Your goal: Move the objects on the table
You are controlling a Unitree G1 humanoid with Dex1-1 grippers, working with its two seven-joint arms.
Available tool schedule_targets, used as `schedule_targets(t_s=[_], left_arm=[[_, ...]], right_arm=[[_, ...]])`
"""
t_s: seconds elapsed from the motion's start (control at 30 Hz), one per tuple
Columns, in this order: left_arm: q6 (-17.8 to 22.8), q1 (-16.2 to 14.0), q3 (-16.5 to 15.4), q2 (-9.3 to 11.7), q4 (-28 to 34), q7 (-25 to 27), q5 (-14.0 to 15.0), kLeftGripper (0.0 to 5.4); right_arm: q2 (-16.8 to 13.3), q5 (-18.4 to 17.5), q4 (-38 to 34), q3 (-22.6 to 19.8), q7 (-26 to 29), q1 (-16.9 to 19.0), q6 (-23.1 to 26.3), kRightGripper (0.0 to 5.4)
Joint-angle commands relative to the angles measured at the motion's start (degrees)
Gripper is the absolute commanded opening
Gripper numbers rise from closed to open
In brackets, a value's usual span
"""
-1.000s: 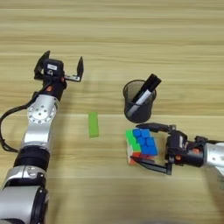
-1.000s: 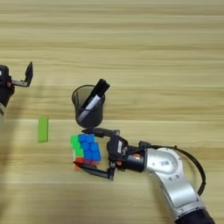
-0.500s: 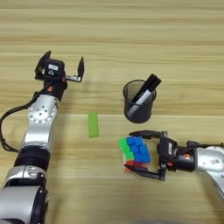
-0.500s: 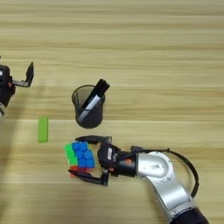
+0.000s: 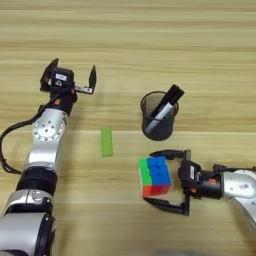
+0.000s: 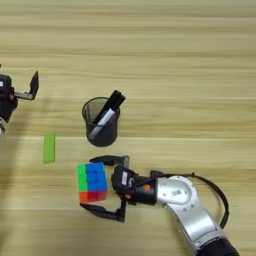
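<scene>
The right gripper [image 5: 166,181] lies low at the near right of the light wood-grain tabletop [image 5: 200,60], its two black fingers spread wide apart around the multicoloured plastic puzzle cube [image 5: 154,176], one finger beyond it and one nearer; whether either touches the cube I cannot tell. The cube rests on the tabletop. Just left and a little farther sits the small flat bright-green rectangular block [image 5: 106,142], alone and apparently not yet handled. Beyond the cube stands the black mesh pen cup [image 5: 159,116], upright, with black-and-silver markers [image 5: 165,105] leaning out. Farthest, at the left, the left gripper [image 5: 68,78] hovers with fingers apart, holding nothing. The right arm's elbow is cut off.
</scene>
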State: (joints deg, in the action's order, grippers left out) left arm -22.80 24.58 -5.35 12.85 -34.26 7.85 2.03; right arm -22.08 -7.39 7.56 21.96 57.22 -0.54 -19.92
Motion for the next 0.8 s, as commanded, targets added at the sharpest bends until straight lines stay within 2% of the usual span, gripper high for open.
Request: schedule_targets(t_s=[0.03, 0.17, 0.3, 0.4, 0.67, 0.8], left_arm=[[0.78, 0.54, 0.36, 0.25, -0.42, -0.31, -1.07, 5.4], [0.75, 0.49, 0.37, 0.26, -0.33, -0.33, -1.07, 5.4], [0.75, 0.45, 0.35, 0.33, -0.25, -0.32, -1.05, 5.4], [0.69, 0.46, 0.31, 0.38, -0.35, -0.31, -1.04, 5.4], [0.66, 0.47, 0.27, 0.47, -0.36, -0.25, -1.01, 5.4], [0.64, 0.46, 0.27, 0.47, -0.33, -0.25, -1.01, 5.4]], right_arm=[[-0.68, -0.68, -0.73, -0.03, 0.77, 0.34, 0.96, 5.37], [-0.34, -3.08, -2.28, -0.94, 1.25, 0.62, 1.7, 5.37], [-0.16, -7.66, -5.06, -2.24, 1.98, 0.91, 3.32, 5.37], [-0.07, -9.8, -6.49, -2.89, 2.5, 1.11, 4.05, 5.37], [0.28, -12.46, -8.3, -4.03, 2.57, 1.25, 5.5, 5.37], [1.65, -12.95, -7.67, -6.22, 0.1, -0.1, 5.21, 5.37]])
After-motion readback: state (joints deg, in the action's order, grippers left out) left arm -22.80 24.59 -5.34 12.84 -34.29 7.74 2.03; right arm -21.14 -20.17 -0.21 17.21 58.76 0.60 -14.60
